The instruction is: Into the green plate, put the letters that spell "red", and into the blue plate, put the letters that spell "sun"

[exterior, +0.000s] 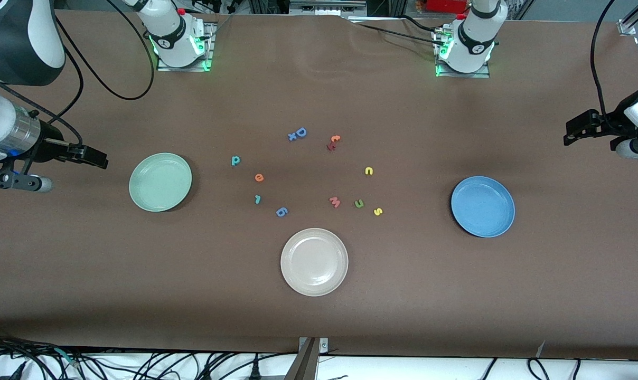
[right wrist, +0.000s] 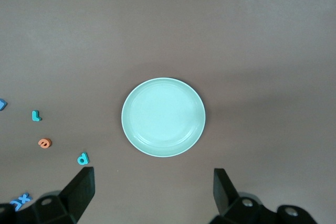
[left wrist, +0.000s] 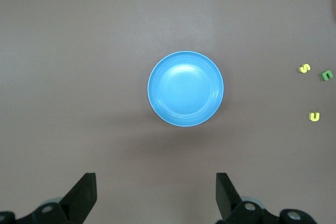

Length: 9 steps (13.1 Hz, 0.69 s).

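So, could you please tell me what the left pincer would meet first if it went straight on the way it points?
Probably the bare table just short of the blue plate; the open left pincer looks straight down, though depth is unclear.

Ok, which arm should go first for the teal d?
Right. Its open right gripper hangs by the green plate, and the teal d lies toward that end; the left gripper waits by the blue plate.
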Available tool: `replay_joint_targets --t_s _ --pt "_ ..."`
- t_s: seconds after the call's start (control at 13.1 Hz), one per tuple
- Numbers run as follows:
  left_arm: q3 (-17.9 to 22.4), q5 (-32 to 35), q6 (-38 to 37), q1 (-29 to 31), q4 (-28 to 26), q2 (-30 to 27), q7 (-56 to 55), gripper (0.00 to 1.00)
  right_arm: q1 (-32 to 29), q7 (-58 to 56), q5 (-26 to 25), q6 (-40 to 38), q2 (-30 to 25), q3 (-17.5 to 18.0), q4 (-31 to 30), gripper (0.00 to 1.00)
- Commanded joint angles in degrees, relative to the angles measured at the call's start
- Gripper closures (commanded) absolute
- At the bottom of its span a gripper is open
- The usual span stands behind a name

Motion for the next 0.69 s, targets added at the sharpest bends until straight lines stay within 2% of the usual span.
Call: replay_joint_targets --t_s 0.0,0.61 --pt "0.17 -1.86 -0.53 0.26 -0.19 -0.37 1.46 0.0 0.09 0.42 0.44 -0.46 -0.16 0.06 0.1 0.0" --pt "0.17 -1.86 -0.53 0.26 -0.19 -0.37 1.46 0.0 0.09 0.42 0.44 -0.81 -0.16 0.06 0.1 0.0"
